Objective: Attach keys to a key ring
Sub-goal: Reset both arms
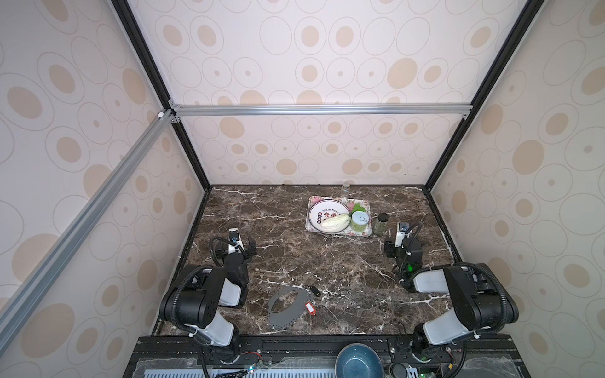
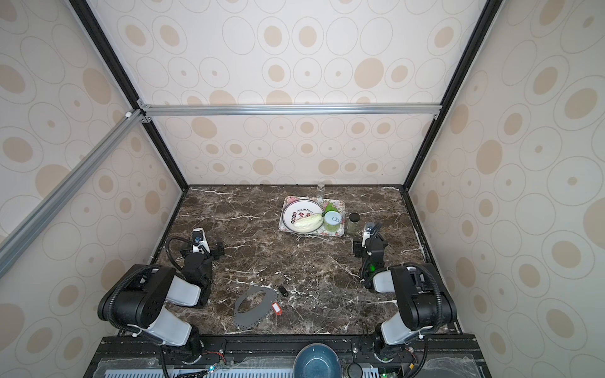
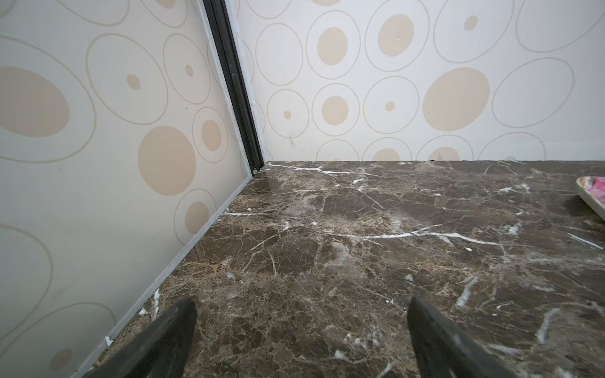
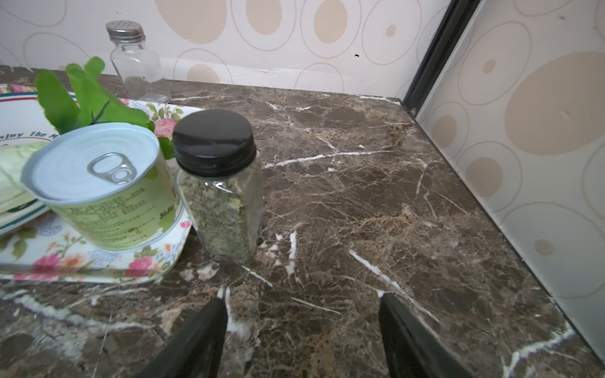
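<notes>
Both grippers face the back wall, and the task's things lie behind them near the front edge of the table (image 1: 360, 261)

- left gripper (image 3: 301, 301): jaws spread wide, only bare marble between them, holding nothing. It points at the back-left corner
- right gripper (image 4: 302, 298): jaws apart, a bit narrower than the left's, also holding nothing. It faces the spice jar (image 4: 219, 183) beside the tray (image 4: 98, 261), neither of which belongs to the task
- key ring (image 1: 283, 320): lies flat in both top views, just beside the left arm's lower links. Its long axis runs diagonally, from near-left to far-right
- red tag (image 1: 309, 308): lies against the ring's rim on the robot's right side. Whether its wire loop is through a hole is too small to tell
- black fob (image 1: 315, 290): sits just off the ring's far-right tip. Contact with the ring can't be resolved. Its long axis runs roughly across the ring's

Judgement: everything turns on the things being rearward of the grippers. Either wrist has to pull back and swing inward before it can reach. The left is nearer the ring, while the tag and fob sit on the ring's right-arm side, so the right arm likely has the cleaner line to them
</notes>
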Tool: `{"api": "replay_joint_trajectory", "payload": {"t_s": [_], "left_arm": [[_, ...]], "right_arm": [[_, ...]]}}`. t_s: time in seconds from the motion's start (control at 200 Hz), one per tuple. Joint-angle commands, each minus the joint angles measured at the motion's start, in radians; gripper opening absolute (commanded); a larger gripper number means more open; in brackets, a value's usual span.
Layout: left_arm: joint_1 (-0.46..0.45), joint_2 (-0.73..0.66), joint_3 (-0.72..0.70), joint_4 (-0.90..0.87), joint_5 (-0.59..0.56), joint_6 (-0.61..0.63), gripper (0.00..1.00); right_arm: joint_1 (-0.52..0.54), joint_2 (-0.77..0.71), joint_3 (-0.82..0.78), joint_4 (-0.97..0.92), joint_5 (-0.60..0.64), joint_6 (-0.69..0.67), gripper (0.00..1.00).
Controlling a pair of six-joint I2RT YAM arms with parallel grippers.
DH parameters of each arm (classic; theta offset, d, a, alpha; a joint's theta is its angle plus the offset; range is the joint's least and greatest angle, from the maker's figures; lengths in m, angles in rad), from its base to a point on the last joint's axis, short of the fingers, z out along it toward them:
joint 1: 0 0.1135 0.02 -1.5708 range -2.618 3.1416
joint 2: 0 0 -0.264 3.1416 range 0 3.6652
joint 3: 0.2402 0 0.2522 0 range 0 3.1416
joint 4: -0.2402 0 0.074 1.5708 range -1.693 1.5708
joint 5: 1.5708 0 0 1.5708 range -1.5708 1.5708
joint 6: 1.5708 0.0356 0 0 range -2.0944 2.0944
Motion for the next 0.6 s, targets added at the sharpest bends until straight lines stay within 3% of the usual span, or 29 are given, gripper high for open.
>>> {"api": "replay_joint_trajectory", "payload": {"t_s": [0.0, 0.11, 0.13, 0.145, 0.595], "left_arm": [[0.009, 0.000, 0.010, 0.018, 0.004, -0.016, 1.00], [0.008, 0.001, 0.009, 0.021, 0.005, -0.015, 1.00], [0.009, 0.003, 0.010, 0.026, 0.004, -0.014, 1.00], [0.008, 0.004, 0.009, 0.026, 0.004, -0.014, 1.00], [0.009, 0.003, 0.011, 0.021, 0.004, -0.015, 1.00]], "right_arm": [[-0.015, 0.002, -0.048, 0.106, 0.077, 0.049, 0.75], [-0.009, 0.006, 0.062, -0.106, 0.027, 0.022, 0.72], [-0.013, -0.002, 0.058, -0.105, 0.016, 0.024, 0.96], [-0.014, -0.007, 0.046, -0.091, 0.017, 0.024, 1.00], [-0.010, 0.004, 0.047, -0.075, 0.023, 0.018, 1.00]]}}
